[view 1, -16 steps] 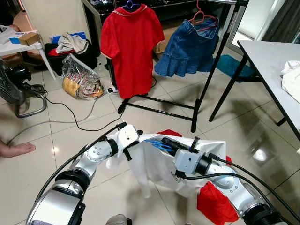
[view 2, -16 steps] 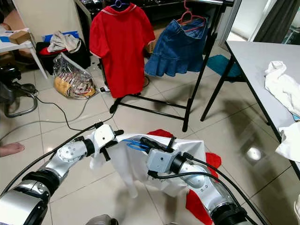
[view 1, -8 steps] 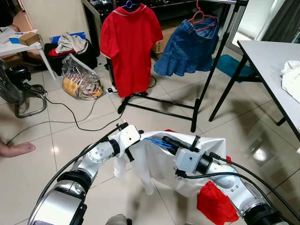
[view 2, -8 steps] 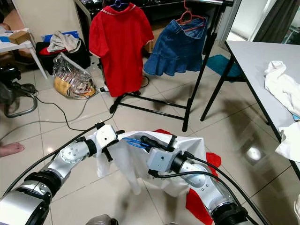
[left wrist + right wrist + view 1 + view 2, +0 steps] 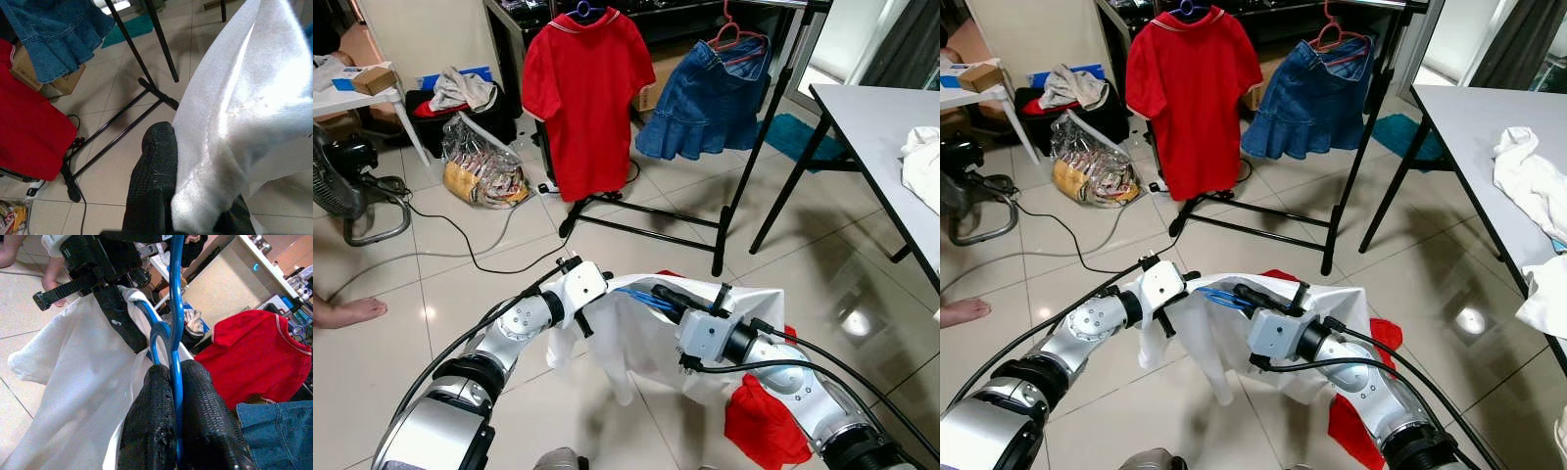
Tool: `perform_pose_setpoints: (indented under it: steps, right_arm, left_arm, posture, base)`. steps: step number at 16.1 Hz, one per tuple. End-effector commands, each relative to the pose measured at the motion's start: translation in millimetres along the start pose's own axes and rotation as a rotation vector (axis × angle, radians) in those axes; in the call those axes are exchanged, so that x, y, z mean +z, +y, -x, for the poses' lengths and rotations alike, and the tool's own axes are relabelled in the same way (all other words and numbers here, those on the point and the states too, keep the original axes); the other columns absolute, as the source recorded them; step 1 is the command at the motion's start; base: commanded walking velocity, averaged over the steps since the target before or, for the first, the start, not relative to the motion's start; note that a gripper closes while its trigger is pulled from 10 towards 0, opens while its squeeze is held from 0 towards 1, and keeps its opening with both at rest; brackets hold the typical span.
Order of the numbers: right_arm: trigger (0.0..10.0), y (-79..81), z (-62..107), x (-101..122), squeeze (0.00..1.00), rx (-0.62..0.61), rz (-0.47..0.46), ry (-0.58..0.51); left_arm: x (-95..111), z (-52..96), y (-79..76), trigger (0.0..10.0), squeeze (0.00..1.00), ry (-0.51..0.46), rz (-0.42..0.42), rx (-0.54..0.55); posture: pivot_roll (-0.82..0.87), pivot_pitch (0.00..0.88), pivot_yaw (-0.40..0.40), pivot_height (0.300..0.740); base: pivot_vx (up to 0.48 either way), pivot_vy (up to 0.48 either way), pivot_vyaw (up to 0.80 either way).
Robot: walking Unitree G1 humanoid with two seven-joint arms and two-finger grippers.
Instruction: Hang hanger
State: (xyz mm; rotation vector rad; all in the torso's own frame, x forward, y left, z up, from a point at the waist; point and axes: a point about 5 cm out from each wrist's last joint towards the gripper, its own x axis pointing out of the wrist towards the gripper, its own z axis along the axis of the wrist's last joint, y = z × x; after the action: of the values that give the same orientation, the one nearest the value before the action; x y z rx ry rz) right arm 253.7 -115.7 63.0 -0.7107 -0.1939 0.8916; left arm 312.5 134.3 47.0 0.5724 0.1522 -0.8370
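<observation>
Two grippers held one load before the rack [image 5: 744,157]: the right gripper [image 5: 168,382] pinched the blue hanger [image 5: 175,308], and the left gripper [image 5: 195,215] clamped the white shirt [image 5: 646,338] draped on it.

You are looking down at a pale tiled floor [image 5: 460,294]. A red cloth [image 5: 764,421] lies on it near the robot, a crinkled plastic bag [image 5: 481,166] further off, with a black cable [image 5: 470,250] trailing between. The black clothes rack's feet [image 5: 646,220] rest on the tiles, beside a teal mat [image 5: 803,132].
</observation>
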Motion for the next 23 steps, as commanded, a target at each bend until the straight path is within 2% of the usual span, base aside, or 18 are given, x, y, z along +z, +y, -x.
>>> perform_pose_setpoints:
  steps: [1,10,13,14,18,19,23]
  right_arm:
    - [10.0,-2.3,-2.4,9.6,0.0,-0.009,0.006,-0.054]
    - [10.0,-4.7,-0.6,8.8,0.0,-0.02,-0.009,-0.05]
    - [10.0,-4.5,0.0,8.6,0.0,-0.019,-0.031,-0.053]
    - [10.0,-4.8,0.3,9.0,1.0,-0.023,-0.048,-0.058]
    - [10.0,-5.8,0.5,8.2,1.0,-0.033,-0.05,-0.048]
    - [10.0,-5.9,0.4,7.8,0.0,-0.032,-0.049,-0.046]
    - [10.0,-6.9,1.8,7.4,0.0,-0.032,-0.06,-0.042]
  left_arm:
    - [5.9,-1.5,6.7,0.0,0.0,-0.023,0.0,0.034]
    - [9.3,-2.5,4.5,0.0,0.0,-0.056,0.008,0.013]
    - [8.7,-3.1,9.5,0.0,0.0,-0.031,-0.005,0.064]
    - [8.8,-3.1,12.0,9.8,0.0,-0.023,-0.009,0.083]
    - [9.3,-2.9,13.6,10.0,0.0,-0.024,-0.014,0.098]
    - [9.3,-2.9,13.7,10.0,0.0,-0.023,-0.015,0.101]
    - [9.0,-3.3,13.7,10.0,0.0,-0.019,-0.015,0.11]
  posture:
    - [0.05,0.01,0.038,0.74]
    - [0.05,0.01,0.034,0.74]
    - [0.05,0.011,0.035,0.74]
    - [0.05,0.012,0.035,0.74]
    - [0.05,0.013,0.035,0.74]
    - [0.05,0.012,0.035,0.74]
    - [0.05,0.012,0.036,0.74]
  base:
    - [0.0,0.0,0.0]
    - [0.0,0.0,0.0]
    - [0.0,0.0,0.0]
    - [0.0,0.0,0.0]
    - [0.0,0.0,0.0]
    - [0.0,0.0,0.0]
    - [0.0,0.0,0.0]
